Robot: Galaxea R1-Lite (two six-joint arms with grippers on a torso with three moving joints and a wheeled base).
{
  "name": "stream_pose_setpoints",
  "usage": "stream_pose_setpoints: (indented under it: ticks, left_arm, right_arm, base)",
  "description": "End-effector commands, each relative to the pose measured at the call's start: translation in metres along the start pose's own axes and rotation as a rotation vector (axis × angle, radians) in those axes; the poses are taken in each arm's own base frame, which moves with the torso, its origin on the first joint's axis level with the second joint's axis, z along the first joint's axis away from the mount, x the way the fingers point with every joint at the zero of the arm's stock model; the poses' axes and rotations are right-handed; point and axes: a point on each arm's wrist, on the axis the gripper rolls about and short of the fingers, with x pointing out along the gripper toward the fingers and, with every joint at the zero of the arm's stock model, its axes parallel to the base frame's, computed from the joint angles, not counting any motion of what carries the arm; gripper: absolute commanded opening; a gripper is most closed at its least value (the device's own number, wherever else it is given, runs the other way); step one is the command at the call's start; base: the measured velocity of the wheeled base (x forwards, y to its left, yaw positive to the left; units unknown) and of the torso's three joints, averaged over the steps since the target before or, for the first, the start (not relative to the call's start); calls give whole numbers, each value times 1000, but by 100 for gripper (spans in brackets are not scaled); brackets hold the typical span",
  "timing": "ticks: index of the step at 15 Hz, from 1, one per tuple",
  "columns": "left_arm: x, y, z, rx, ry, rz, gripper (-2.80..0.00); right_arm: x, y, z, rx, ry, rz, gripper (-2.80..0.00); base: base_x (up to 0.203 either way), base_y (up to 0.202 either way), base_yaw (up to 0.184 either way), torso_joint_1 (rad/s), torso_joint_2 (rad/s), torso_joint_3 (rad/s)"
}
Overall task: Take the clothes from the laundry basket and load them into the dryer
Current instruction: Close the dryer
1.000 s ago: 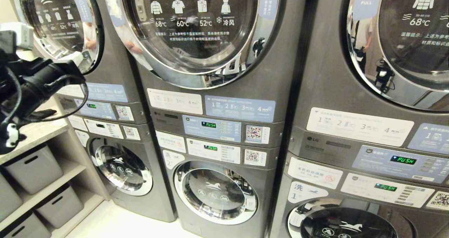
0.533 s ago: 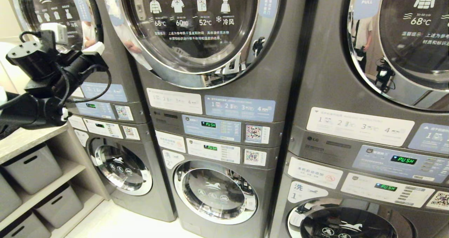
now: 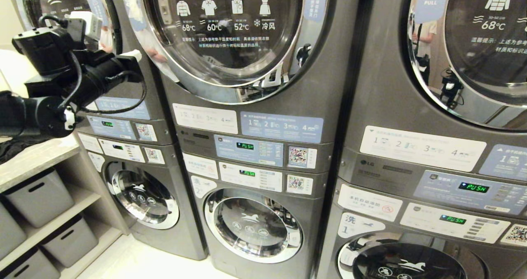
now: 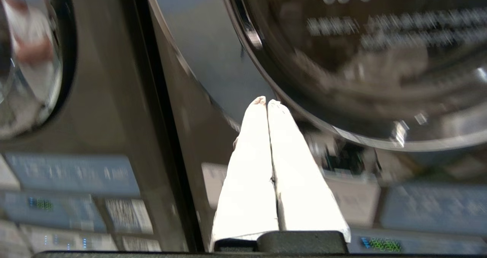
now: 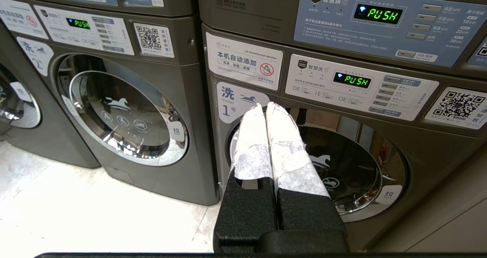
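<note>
We are facing a row of stacked grey metal laundry machines, each with a round chrome-ringed glass door above and a smaller one below. The middle stack's upper unit, the grey dryer with the large chrome-rimmed porthole door point(image 3: 230, 36), is showing its door shut, with white garment icons and temperature figures printed on the glass.

Our left claw point(image 3: 134, 56) is hanging at the left of the head view, level with the lower left rim of that door, near it but apart from it. In the left wrist view the left claw point(image 4: 266, 102) is showing its two white-wrapped fingers point(image 4: 247, 174) pressed together with nothing between them, tips pointing at the chrome rim; that picture is blurred, so whether the tips are touching the rim we cannot tell.

Our right claw point(image 5: 265, 106) is sitting low and out of the head view, its white-taped fingers also pressed together and empty, pointing at the round door of the lower grey washer marked 1 point(image 5: 319, 163).

Green PUSH displays point(image 3: 245, 146) are glowing on the blue control panels.

At the lower left, pale grey plastic bins point(image 3: 39, 196) are sitting on light shelves point(image 3: 37, 157).

The laundry basket is not appearing in any view, but a dark crumpled cloth is lying on the counter at the left edge of the head view, under our left arm.
</note>
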Motion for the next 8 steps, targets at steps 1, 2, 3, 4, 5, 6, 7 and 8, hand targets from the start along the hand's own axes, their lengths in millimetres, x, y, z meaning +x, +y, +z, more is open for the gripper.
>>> stream_pose_setpoints:
  ticks: [1,2,3,4,5,6,7,8]
  left_arm:
    - [-30,-17,26,-2,-11,9,-280]
    - [-41,-28,26,-9,14,24,-280]
    - [-54,-40,29,-15,29,30,-280]
    - [-66,-49,35,-16,26,25,-280]
    - [-76,-55,40,-6,23,21,-280]
    - [-89,-57,45,7,19,28,-280]
    - [-103,-57,48,13,22,33,-280]
    - [-117,-58,49,16,28,34,-280]
  right_arm:
    - [0,0,0,-1,2,1,-280]
    - [0,0,0,-1,1,1,-280]
    - [0,0,0,-1,1,1,-280]
    - [0,0,0,-1,2,1,-280]
    - [0,0,0,-1,1,1,-280]
    - [0,0,0,-1,1,1,-280]
    - [0,0,0,-1,1,1,-280]
    - [0,0,0,-1,0,1,-280]
  base:
    - [0,0,0,0,0,0]
    - [0,0,0,0,0,0]
    - [0,0,0,0,0,0]
    - [0,0,0,0,0,0]
    - [0,0,0,0,0,0]
    - [0,0,0,0,0,0]
    - [0,0,0,0,0,0]
    - [0,0,0,0,0,0]
